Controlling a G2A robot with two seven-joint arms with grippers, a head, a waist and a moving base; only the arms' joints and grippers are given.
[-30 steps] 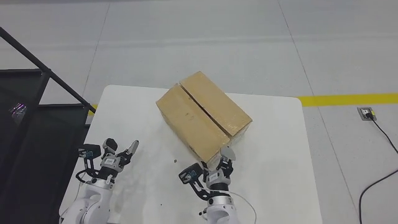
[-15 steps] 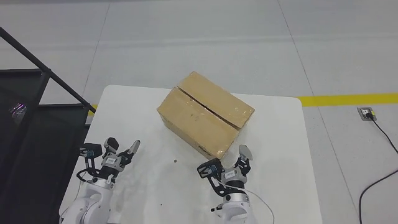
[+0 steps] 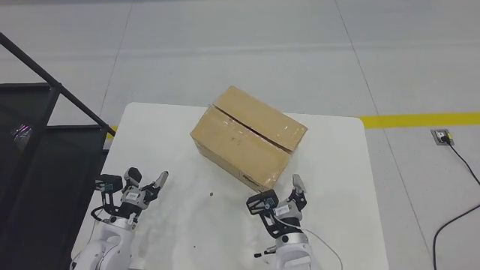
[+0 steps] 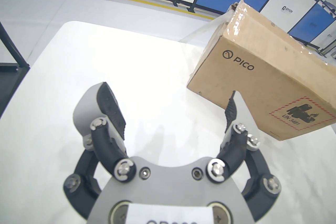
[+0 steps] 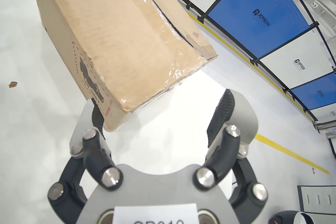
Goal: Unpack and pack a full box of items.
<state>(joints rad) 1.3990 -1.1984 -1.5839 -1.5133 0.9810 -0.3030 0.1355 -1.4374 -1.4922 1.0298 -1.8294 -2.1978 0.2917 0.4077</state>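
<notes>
- The left claw (image 3: 148, 177) (image 4: 169, 96) hangs low over the near part of the table (image 3: 172, 142), fingers spread wide, nothing between them and nothing touching them. My guess is it's parked there to stay out of the way while the other arm works on the carton.
- The right claw (image 3: 283, 191) (image 5: 160, 101) is spread just as wide and holds nothing. It sits right in front of the nearest bottom corner of the box (image 3: 247, 135) (image 5: 118, 25).
- One of its fingers (image 5: 94, 114) is tight up by that corner. I can't tell whether the pad actually touches the cardboard. The other finger stands off to the open side over bare table.
- With the gap lined up on a corner and not on a flap, it looks to me like nudging or squaring up, not lifting.
- A small brown crumb (image 5: 12, 84) (image 3: 212, 193) lies on the table, off to the side of the right claw towards the left one.
- Beyond both claws, the box (image 4: 262, 72) lies skewed across the middle of the table, one corner pointing at the right claw and a long side facing the left claw, well apart from it.
- Its top flaps are shut, with a dark seam down the middle and shiny tape along the edges. I'd say unpacking hasn't started and the seam is the next thing to get at.
</notes>
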